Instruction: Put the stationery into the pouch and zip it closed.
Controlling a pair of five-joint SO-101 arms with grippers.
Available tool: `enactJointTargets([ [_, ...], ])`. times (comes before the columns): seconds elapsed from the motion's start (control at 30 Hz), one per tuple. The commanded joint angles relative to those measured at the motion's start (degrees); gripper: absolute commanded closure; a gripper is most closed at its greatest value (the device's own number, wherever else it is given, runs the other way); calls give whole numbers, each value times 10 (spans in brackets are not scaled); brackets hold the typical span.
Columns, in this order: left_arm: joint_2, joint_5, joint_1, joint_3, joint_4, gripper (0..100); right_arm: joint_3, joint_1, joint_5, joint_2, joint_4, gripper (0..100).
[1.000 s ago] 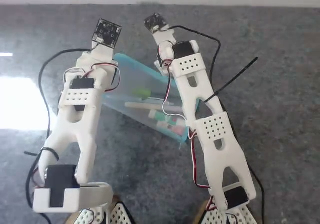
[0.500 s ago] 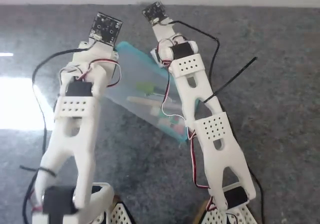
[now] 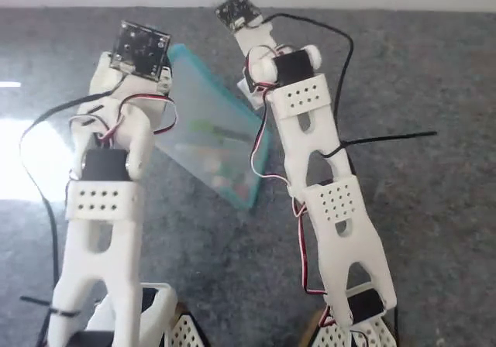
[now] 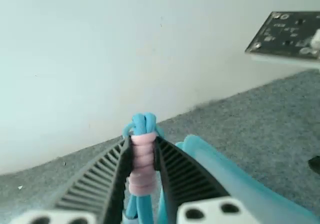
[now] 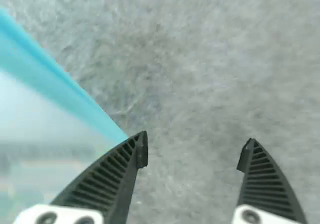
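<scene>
The clear pouch (image 3: 209, 130) with a teal rim lies tilted between my two arms, with several coloured stationery pieces (image 3: 223, 170) inside it at its near end. My left gripper (image 4: 142, 143) is shut on the pouch's pink and blue zipper pull (image 4: 142, 164), held up off the table, and the teal pouch rim (image 4: 220, 164) runs just beside it. My right gripper (image 5: 195, 149) is open over the grey table, one finger right at the pouch's teal edge (image 5: 55, 84), with nothing between its fingers.
A grey felt-like table (image 3: 418, 68) runs back to a white wall (image 4: 125, 44). Black cables (image 3: 341, 60) trail from both arms, and a thin black tie (image 3: 387, 139) sticks out to the right. The other arm's camera board (image 4: 290, 34) hangs close by.
My left arm has risen, pulling the pouch's far end with it so the pouch now lies steeper and more bunched. The right arm shifted slightly, and its black tie swung level.
</scene>
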Motion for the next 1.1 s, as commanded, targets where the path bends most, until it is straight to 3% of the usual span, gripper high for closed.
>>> enactJointTargets([
  [0.0, -45, 9, 2, -34, -4, 990, -26, 13, 12, -93, 16, 702],
  [0.33, -47, 9, 2, -67, -2, 990, 97, -6, 10, -87, -18, 701],
  [0.43, -47, -4, 2, -83, 7, 990, 98, -15, 10, -78, 24, 701],
  [0.57, -41, -19, 2, -92, 31, 990, 140, -21, -93, -95, 27, 702],
  [0.83, 10, -19, 2, -138, 39, 990, 149, -82, -133, -129, 26, 702],
  [1.07, 75, -15, -2, -242, 103, 990, 149, -141, -184, -144, 29, 702],
])
